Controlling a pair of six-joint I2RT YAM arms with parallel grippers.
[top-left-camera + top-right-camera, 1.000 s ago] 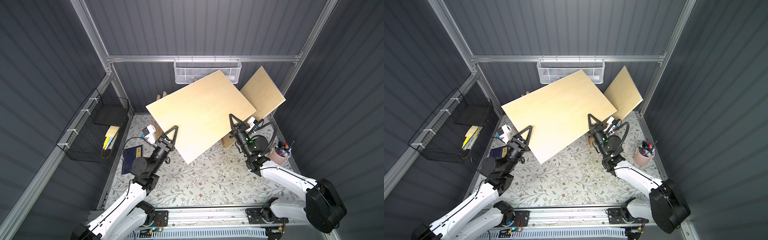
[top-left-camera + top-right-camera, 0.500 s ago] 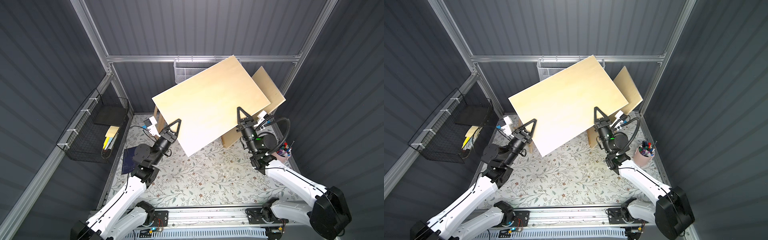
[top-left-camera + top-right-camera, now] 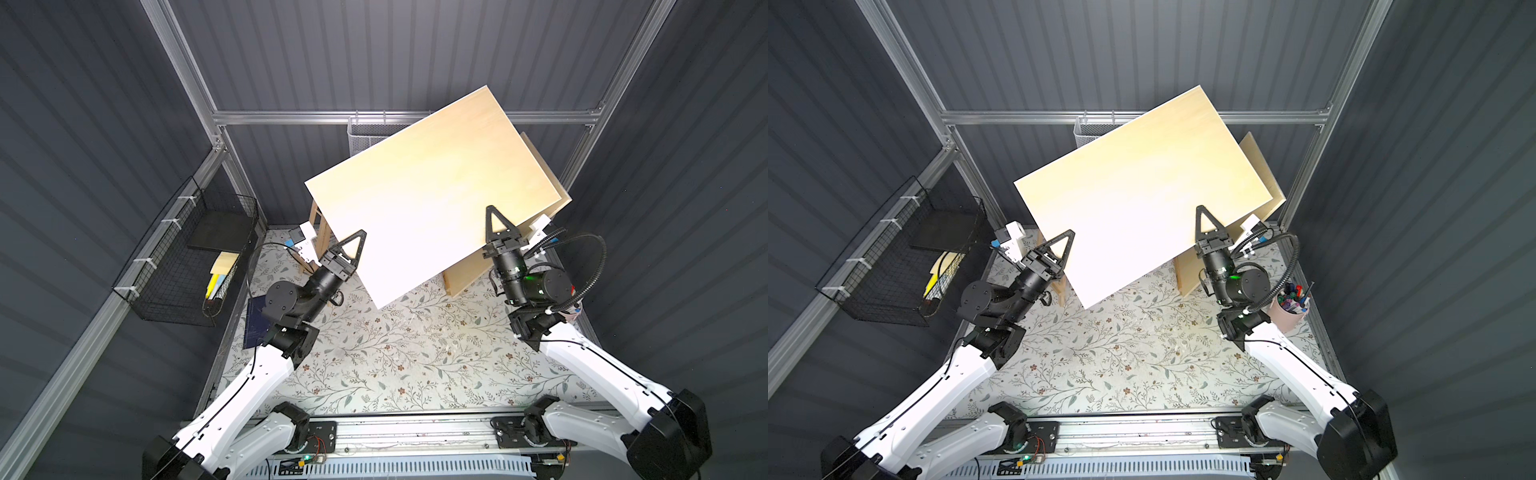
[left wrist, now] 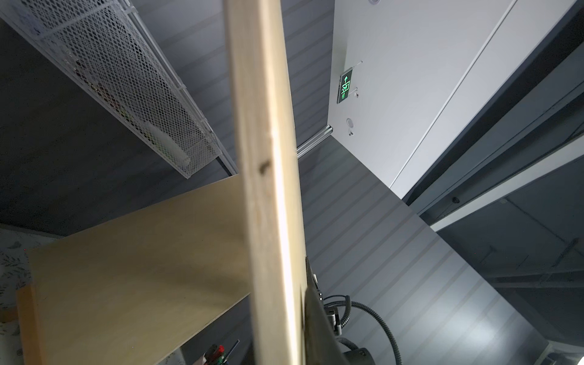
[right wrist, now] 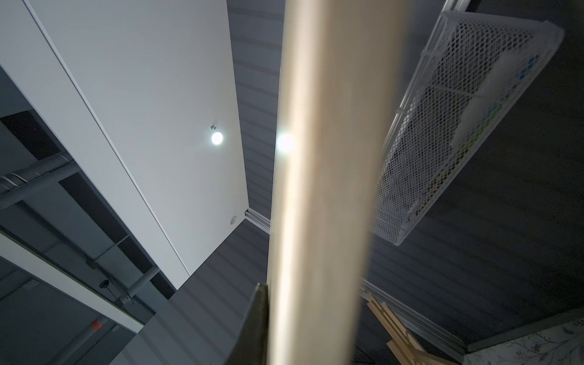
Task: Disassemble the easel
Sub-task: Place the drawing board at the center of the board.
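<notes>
In both top views the pale easel board [image 3: 428,195] hangs tilted in the air above the floral table [image 3: 395,353]. It is clear of the cloth, and its high corner is up by the white mesh basket [image 3: 365,137]. The left gripper [image 3: 360,237] is clamped on the board's lower left edge and the right gripper [image 3: 492,212] on its lower right edge. Each has one black triangular finger lying on the board's top face. Behind the board, over to the right, a second wooden panel [image 3: 463,276] stands on the table. A wooden leg [image 3: 322,232] rises just beside the left gripper, and a pen cup [image 3: 1291,307] sits near the right arm.

From the left wrist, the easel board [image 4: 265,189] shows edge-on, running straight through the frame. A dark finger [image 4: 316,316] is pressed flat against one side, and the second wooden panel [image 4: 142,268] lies beyond.

From the right wrist, the easel board [image 5: 319,189] is again edge-on and blurred, with a dark finger [image 5: 256,322] tight against it. The opposite finger is hidden.
</notes>
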